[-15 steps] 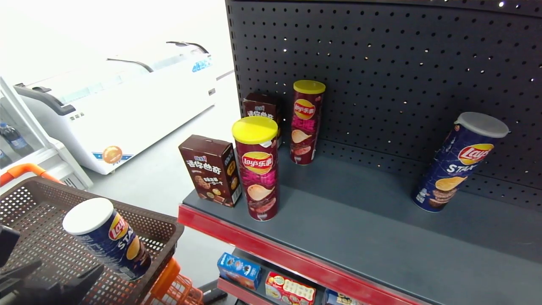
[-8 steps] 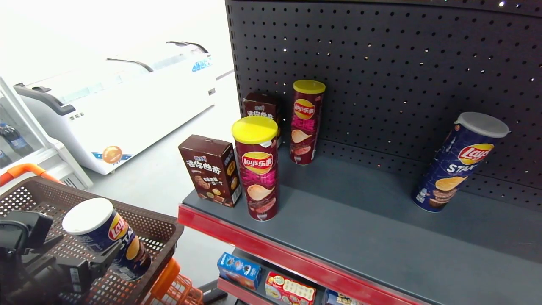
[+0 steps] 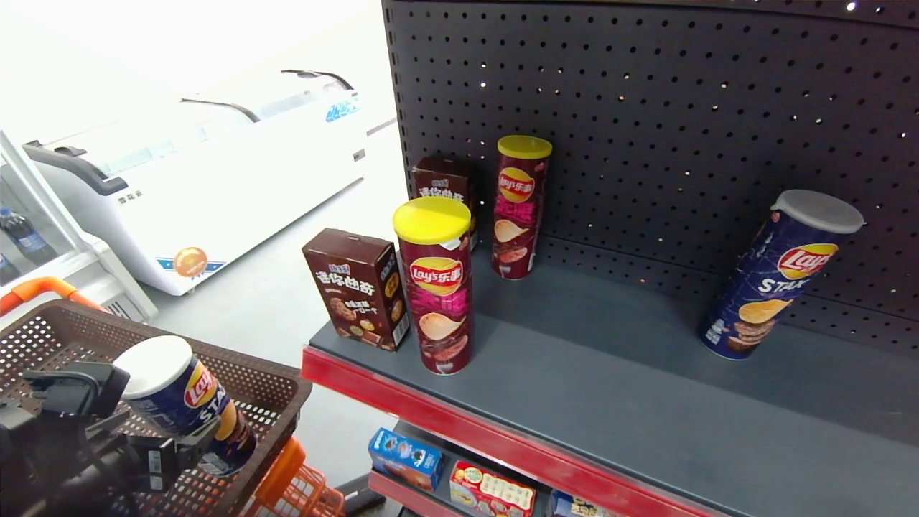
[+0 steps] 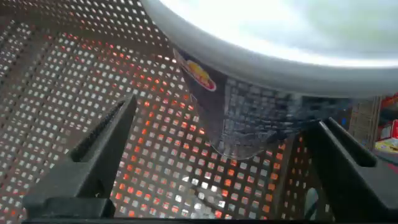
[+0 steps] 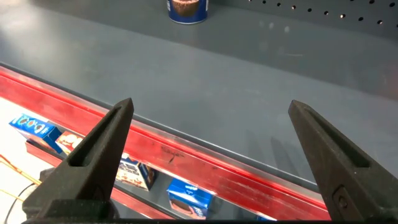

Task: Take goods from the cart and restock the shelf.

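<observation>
A blue chip can with a white lid stands tilted in the brown perforated cart basket at the lower left. My left gripper is open, one finger on each side of that can. In the left wrist view the can sits between the spread fingers, with the basket mesh below. Whether the fingers touch it is unclear. My right gripper is open and holds nothing, over the red front edge of the grey shelf board. A second blue can stands upright at the shelf's right.
Two maroon cans with yellow lids and two brown boxes fill the left end of the shelf. The middle of the board is bare. Small boxes sit on the lower shelf. A white chest freezer stands behind.
My left gripper has lowered and moved in around the blue can in the basket. The can has shifted slightly to the right.
</observation>
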### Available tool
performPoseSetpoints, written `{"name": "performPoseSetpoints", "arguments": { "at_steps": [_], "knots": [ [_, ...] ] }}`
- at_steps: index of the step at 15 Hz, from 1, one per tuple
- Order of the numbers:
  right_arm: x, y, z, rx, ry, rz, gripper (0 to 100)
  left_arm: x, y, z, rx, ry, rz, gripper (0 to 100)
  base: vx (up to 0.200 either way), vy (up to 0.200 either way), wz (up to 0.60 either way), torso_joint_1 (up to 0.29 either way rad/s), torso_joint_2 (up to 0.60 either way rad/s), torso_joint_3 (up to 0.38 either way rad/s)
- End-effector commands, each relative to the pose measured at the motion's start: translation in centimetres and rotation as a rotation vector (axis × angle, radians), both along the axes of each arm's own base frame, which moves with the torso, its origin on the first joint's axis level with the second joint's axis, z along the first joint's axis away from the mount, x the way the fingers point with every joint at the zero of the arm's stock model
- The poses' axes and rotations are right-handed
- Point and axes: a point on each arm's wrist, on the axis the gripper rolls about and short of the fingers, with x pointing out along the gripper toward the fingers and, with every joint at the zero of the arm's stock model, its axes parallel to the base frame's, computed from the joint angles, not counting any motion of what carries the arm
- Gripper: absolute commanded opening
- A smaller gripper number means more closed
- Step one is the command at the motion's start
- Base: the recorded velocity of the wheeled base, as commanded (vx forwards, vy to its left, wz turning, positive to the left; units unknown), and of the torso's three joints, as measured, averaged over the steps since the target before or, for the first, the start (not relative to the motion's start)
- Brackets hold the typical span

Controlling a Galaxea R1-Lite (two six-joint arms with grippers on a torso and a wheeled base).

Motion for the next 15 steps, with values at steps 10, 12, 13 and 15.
{"name": "performPoseSetpoints", "arguments": {
  "at_steps": [10, 12, 13, 15],
  "knots": [
    [0.0, 0.0, 0.0, 0.0, -0.002, 0.0, 100, 3.4, 0.6, -0.6, -0.027, 0.0, 0.007, 100, 0.0, 0.0, 0.0, 0.0, 0.0, 0.0],
    [0.0, 0.0, 0.0, 0.0, -0.002, 0.0, 100, 3.6, 0.1, -0.4, -0.024, -0.014, -0.018, 0, 0.0, 0.0, 0.0, 0.0, 0.0, 0.0],
    [0.0, 0.0, 0.0, 0.0, -0.002, 0.0, 100, 3.7, 0.1, -0.4, -0.024, -0.013, -0.019, 0, 0.0, 0.0, 0.0, 0.0, 0.0, 0.0],
    [0.0, 0.0, 0.0, 0.0, -0.002, 0.0, 100, 3.7, 0.1, -0.3, -0.021, -0.018, -0.022, 0, 0.0, 0.0, 0.0, 0.0, 0.0, 0.0]
  ]
}}
